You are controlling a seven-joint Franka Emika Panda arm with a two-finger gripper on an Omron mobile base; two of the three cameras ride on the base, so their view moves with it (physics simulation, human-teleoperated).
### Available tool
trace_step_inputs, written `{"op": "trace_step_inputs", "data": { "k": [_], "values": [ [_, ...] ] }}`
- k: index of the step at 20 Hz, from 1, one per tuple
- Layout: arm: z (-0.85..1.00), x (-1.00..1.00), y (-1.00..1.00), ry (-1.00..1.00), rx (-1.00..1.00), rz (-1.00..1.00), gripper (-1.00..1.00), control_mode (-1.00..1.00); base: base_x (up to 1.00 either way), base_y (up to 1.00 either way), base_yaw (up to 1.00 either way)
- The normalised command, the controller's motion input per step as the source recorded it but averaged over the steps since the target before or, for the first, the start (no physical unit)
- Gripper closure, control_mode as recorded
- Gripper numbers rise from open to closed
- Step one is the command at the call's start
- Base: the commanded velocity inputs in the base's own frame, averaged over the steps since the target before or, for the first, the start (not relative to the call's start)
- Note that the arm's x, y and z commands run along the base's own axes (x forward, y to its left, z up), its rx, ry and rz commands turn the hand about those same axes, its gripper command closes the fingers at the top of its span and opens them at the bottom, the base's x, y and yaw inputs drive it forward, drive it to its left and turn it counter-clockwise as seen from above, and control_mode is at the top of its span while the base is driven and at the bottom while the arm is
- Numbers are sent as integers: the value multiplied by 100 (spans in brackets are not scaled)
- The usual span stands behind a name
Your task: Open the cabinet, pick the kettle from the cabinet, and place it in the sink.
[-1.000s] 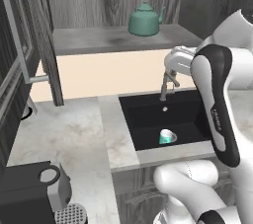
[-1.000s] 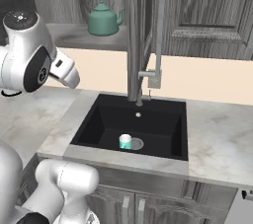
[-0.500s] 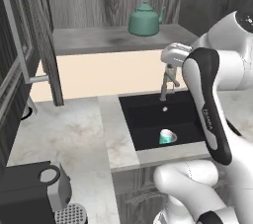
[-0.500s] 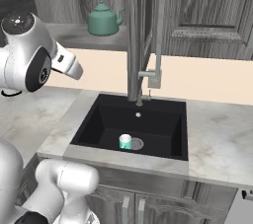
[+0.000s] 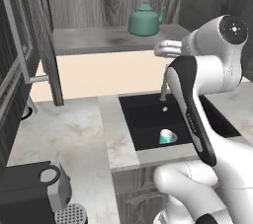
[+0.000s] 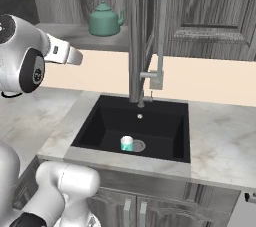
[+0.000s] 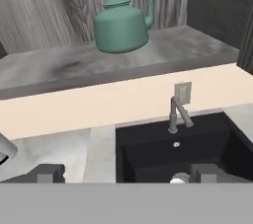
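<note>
Left base view, L to R: open cabinet door stands at far left w/ its pale bar handle, swung out over the marble table. A dark coffee machine sits at the table's near-left corner. Inside the cabinet, on its grey shelf, the teal kettle stands upright, brown grip on top, spout to the right. Below and right of it is the black sink, set into the table, w/ a small teal-and-white cup on its floor near the drain. The white arm rises at right and covers most of the faucet and the sink's right part.

Right base view: arm at left edge, wrist pointing right toward the wall. Kettle on the shelf up and behind, well apart from the arm. Sink in the middle, slim grey faucet at its back rim, cup just beside the drain. Closed panelled cabinet door at upper right.

Hand view: kettle upper centre on the shelf, sink lower right w/ faucet at its back edge. Gripper: finger tips sit far apart at the bottom, spread wide, nothing between them, well short of the kettle.
</note>
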Motion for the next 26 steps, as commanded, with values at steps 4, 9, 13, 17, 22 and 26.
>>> {"op": "trace_step_inputs", "data": {
  "k": [4, 9, 13, 17, 22, 26],
  "values": [
    [39, 26, 7, -3, -15, 0, -100, -100, 0, 0, 0],
    [44, 23, 11, 0, -13, 0, -100, -100, 0, 0, 0],
    [45, 20, 9, 0, -6, 0, -100, -100, 0, 0, 0],
    [24, 16, 5, 0, -2, 0, -100, -100, 0, 0, 0],
    [2, 18, 9, -9, -1, 0, -100, -100, 0, 0, 0],
    [0, 21, 7, -11, 0, 0, -100, -100, 0, 0, 0]
  ]
}}
